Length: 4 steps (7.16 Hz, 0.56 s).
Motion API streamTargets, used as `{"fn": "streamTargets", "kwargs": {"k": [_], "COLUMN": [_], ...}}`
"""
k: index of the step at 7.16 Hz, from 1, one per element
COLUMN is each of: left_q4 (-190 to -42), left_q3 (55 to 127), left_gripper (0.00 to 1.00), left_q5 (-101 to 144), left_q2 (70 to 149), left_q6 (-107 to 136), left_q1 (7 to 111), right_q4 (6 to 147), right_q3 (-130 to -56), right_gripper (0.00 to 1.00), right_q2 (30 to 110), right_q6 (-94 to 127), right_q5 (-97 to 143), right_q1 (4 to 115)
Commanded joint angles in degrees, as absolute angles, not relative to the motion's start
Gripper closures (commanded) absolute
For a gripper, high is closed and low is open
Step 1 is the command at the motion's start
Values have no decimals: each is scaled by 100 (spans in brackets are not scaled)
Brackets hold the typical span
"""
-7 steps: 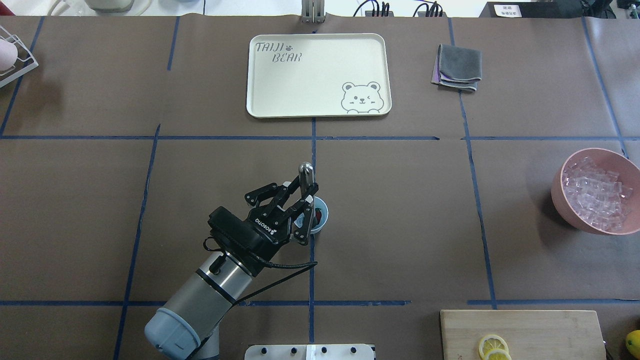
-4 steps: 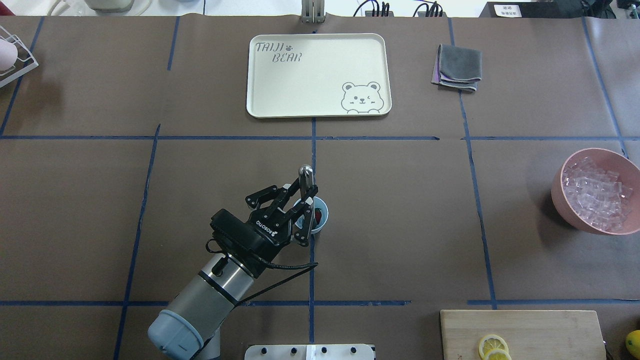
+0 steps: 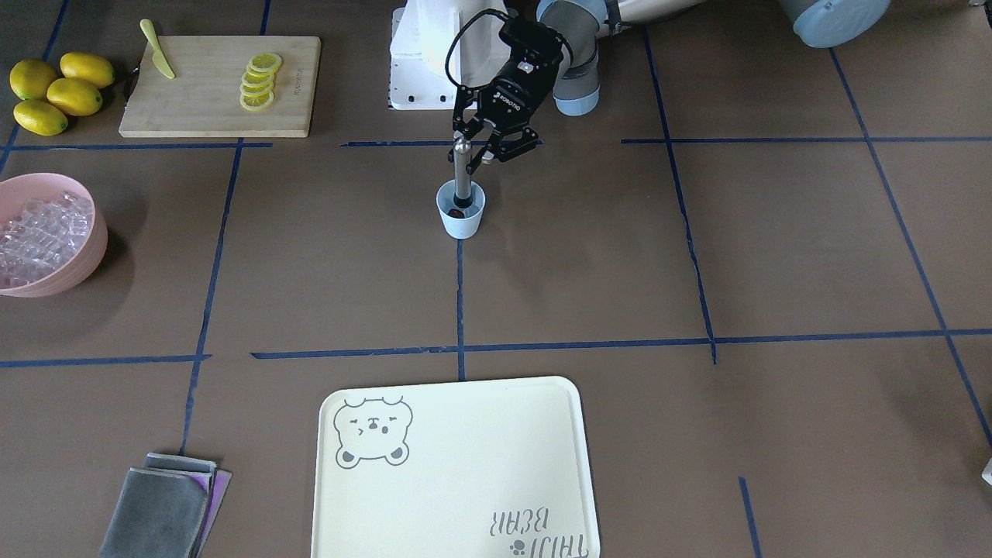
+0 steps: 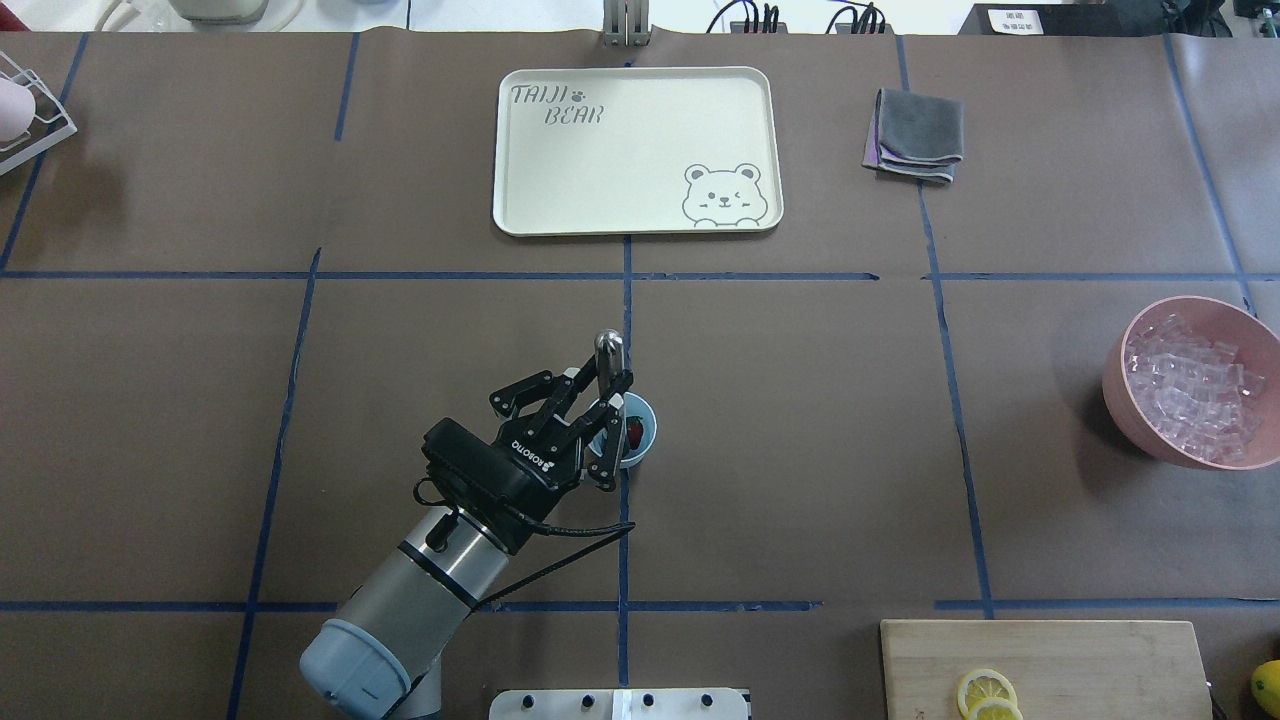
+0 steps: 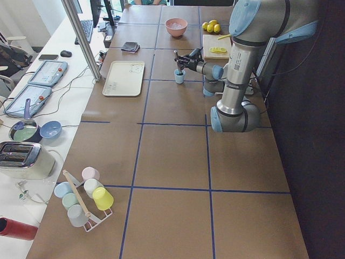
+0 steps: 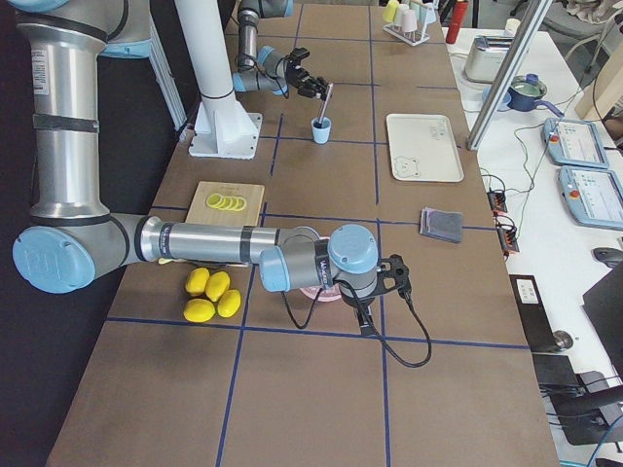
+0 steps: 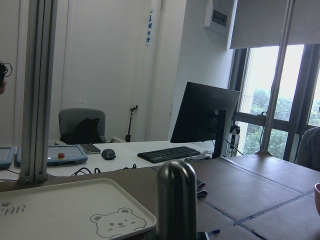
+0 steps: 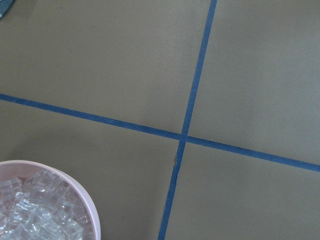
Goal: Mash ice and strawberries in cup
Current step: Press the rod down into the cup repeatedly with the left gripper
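Note:
The pale blue cup (image 4: 645, 432) (image 3: 460, 221) stands near the table's middle. A red strawberry (image 4: 634, 431) (image 3: 457, 211) lies inside it. My left gripper (image 4: 611, 392) (image 3: 474, 153) is shut on a metal muddler (image 4: 609, 347) (image 3: 463, 172) (image 7: 176, 200) that stands upright in the cup. Ice (image 4: 1190, 388) (image 3: 39, 232) (image 8: 35, 212) fills the pink bowl (image 4: 1113, 375) at the far right; I see none in the cup. My right gripper (image 6: 394, 277) hangs by that bowl, seen only in the exterior right view, wide open and empty.
A cream bear tray (image 4: 640, 150) lies at the back, with a folded grey cloth (image 4: 915, 135) to its right. A cutting board (image 4: 1040, 660) with lemon slices is at the near right, whole lemons (image 3: 54, 93) and a knife (image 3: 157, 60) beside it.
The left arm has hardly moved, and nor has the muddler. It stays gripped and standing in the cup.

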<state>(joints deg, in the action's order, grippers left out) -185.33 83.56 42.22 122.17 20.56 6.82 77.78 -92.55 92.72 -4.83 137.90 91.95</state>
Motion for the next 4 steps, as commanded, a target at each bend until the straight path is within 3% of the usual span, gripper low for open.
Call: {"fn": "streamTargets", "kwargs": {"k": [1,4], "left_q4": [-18536,-18484], "left_q3": [8411,8832], "left_gripper": [100,100], "left_q5": [4227,4236], "left_q2": [12226,12217], "left_q6": [2152,2180], "left_q1": [694,799], "right_q4": [7778,7778], "right_q3": [-9255,-9264], "right_gripper": [1,1], "right_q2": [9272,9272], "right_q6": [-483,-483], "right_q5": [13790,13790], "right_q1": [9193,9193]}}
